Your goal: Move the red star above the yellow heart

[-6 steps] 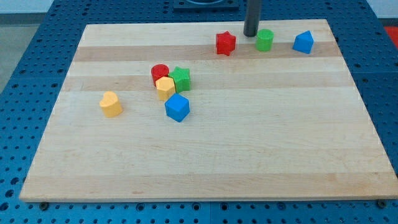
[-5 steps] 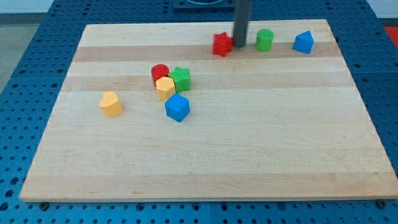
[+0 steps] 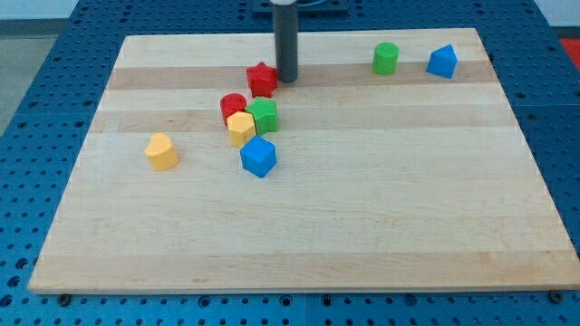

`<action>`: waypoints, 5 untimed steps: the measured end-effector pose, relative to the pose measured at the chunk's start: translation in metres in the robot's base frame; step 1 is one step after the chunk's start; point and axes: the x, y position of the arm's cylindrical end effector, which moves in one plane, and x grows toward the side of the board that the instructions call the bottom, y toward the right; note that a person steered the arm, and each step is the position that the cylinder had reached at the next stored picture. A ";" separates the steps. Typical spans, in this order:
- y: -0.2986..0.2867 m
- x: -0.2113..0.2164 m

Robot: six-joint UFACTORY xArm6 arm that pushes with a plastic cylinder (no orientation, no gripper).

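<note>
The red star lies on the wooden board near the view's top, left of centre. My tip touches the star's right side. The yellow heart lies at the board's left, well below and left of the star. The star sits just above a cluster of blocks.
The cluster holds a red cylinder, a green star, a yellow hexagon block and a blue block. A green cylinder and another blue block stand at the view's top right.
My tip has moved left from beside the green cylinder, met the red star's right side and pushed it left and slightly down, close to the cluster.
</note>
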 end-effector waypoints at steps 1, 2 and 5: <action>-0.043 0.013; -0.072 0.014; -0.120 0.029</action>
